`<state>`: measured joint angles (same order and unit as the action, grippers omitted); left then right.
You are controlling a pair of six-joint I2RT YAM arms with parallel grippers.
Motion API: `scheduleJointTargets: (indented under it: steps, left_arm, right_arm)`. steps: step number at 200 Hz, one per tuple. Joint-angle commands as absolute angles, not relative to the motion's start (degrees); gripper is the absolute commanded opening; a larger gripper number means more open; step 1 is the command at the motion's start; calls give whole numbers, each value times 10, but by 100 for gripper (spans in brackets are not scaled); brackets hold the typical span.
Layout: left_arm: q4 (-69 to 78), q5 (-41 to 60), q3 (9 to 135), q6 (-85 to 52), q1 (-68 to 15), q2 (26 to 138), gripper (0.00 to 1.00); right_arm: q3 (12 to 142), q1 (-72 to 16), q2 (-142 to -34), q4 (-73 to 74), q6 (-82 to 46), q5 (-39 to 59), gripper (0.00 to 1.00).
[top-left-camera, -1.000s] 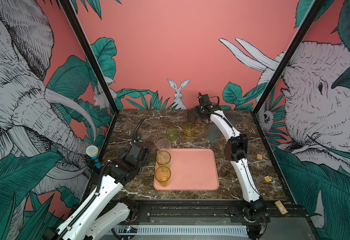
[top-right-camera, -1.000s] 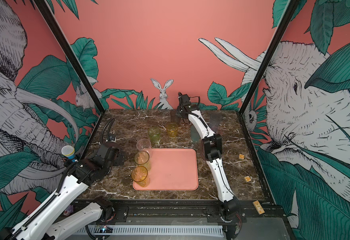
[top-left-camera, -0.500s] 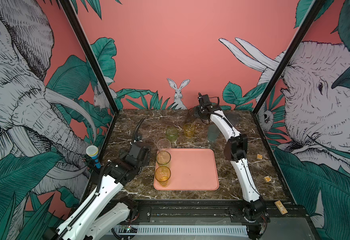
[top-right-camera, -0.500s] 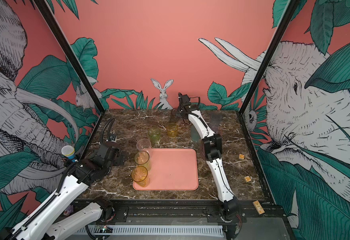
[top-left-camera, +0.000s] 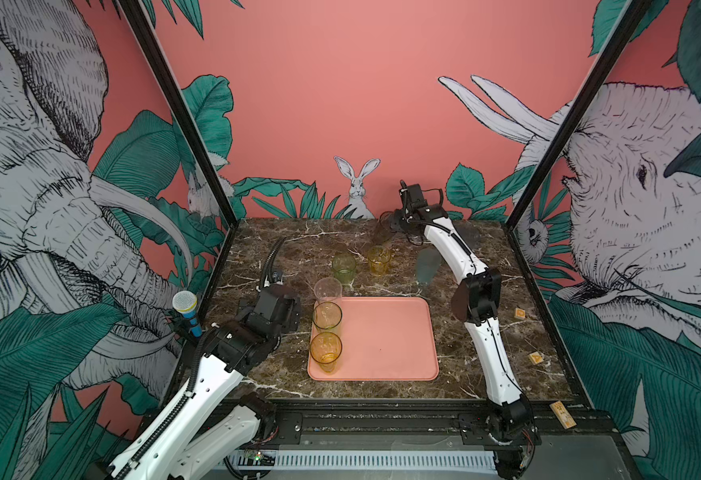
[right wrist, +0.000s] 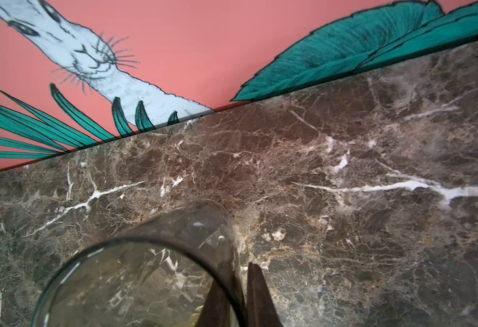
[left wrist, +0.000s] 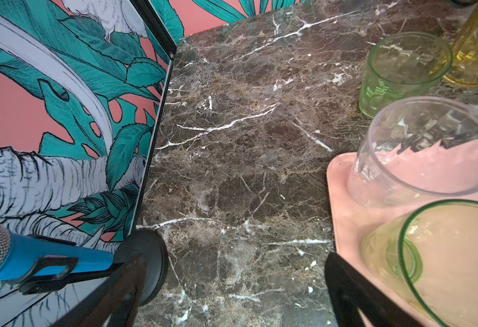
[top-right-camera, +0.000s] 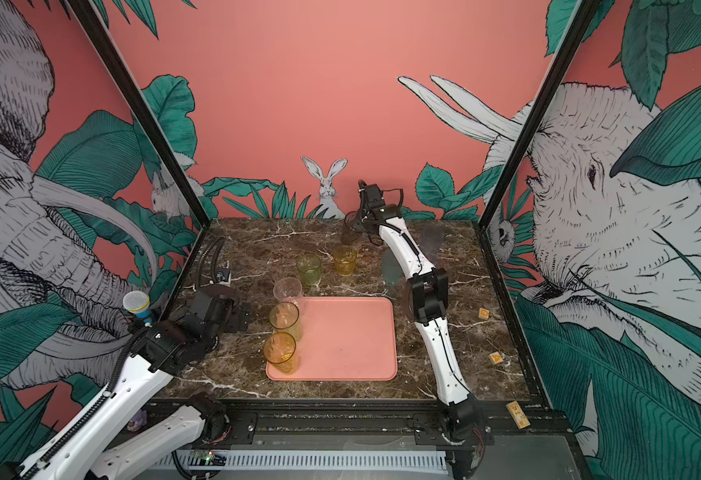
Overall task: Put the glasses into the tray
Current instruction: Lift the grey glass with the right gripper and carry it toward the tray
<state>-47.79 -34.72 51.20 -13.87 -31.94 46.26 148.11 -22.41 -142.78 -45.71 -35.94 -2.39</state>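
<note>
Right gripper [right wrist: 232, 279] pinching the smoky grey tumbler [right wrist: 135, 283] at the far edge, with three tumblers standing in the tray [top-left-camera: 386, 336].

Nearest, the salmon-pink tray is lying with its right two-thirds bare. An amber tumbler [top-left-camera: 325, 348], a green tumbler [top-left-camera: 327, 316] and a clear tumbler [top-left-camera: 328, 290] are lining its left rim, all tall and upright. Just left of it the left gripper [left wrist: 235, 257] is hanging over bare brown marble tabletop [top-left-camera: 298, 249], jaws spread wide and holding nothing. Beyond the tray a short green glass [top-left-camera: 343, 268] and a short amber glass [top-left-camera: 379, 259] are standing close together, with a teal-grey tumbler [top-left-camera: 427, 266] standing apart to their right. At the back, by the painted rabbit [top-left-camera: 357, 183] on the coral wall, the right gripper's jaws are closing on the smoky tumbler's wall, one finger inside the rim and one outside.
</note>
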Motion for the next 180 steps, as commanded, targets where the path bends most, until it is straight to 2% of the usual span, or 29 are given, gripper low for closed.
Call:
scheduleJointTargets:
  steps: [1,72,139,180]
  left_arm:
    - [-471,-345,504,-137,-317,454,98]
    - [-466,-341,502,-135,-316,442,98]
    - [-469,-344,503,-139,-316,434,98]
    - [-469,-344,504,-140,-316,427,98]
  right_arm:
    - [1478,-221,-1367,-463,-349,-31,0]
    - [1455,-221,-1262,-523,-306,-42,0]
    - [1347,-238,-1129,-581,-260,-54,0]
    - [1230,-272,-1042,-579,-249,-70,0]
